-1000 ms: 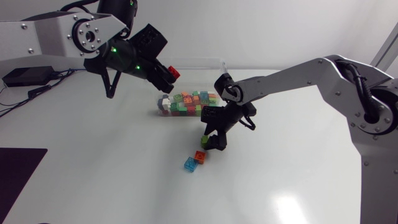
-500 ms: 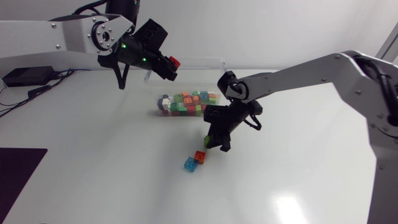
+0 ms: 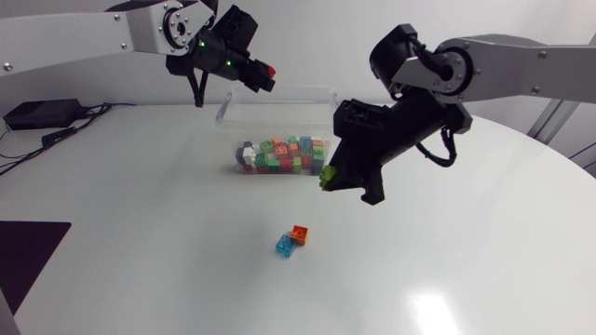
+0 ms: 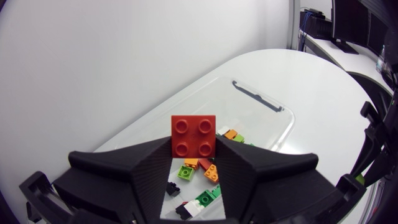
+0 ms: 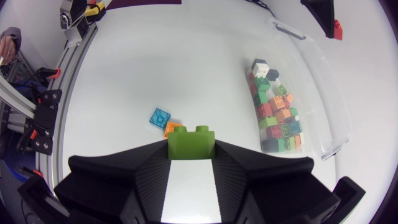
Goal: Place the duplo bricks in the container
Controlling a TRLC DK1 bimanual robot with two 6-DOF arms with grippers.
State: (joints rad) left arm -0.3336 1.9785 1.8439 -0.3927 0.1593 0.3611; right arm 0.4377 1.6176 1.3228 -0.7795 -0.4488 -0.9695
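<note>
Hanging above the container (image 3: 279, 96) in the head view, the left gripper (image 3: 264, 76) pinches a red brick (image 3: 268, 71) while the right gripper (image 3: 329, 181) pinches a green brick (image 3: 328, 173) near the container's front; the left wrist view shows red clamped over the container, and the right wrist view shows green clamped, with a blue brick (image 5: 159, 117) and an orange brick (image 5: 171, 129) apart from the container.

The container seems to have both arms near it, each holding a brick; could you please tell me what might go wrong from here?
1. The left gripper, shut on the red brick, and the right gripper, shut on the green brick, are both close to the container; if both release there together, they might collide.
2. The green brick sits only at the fingertips, so it may slip out before it gets there.
</note>
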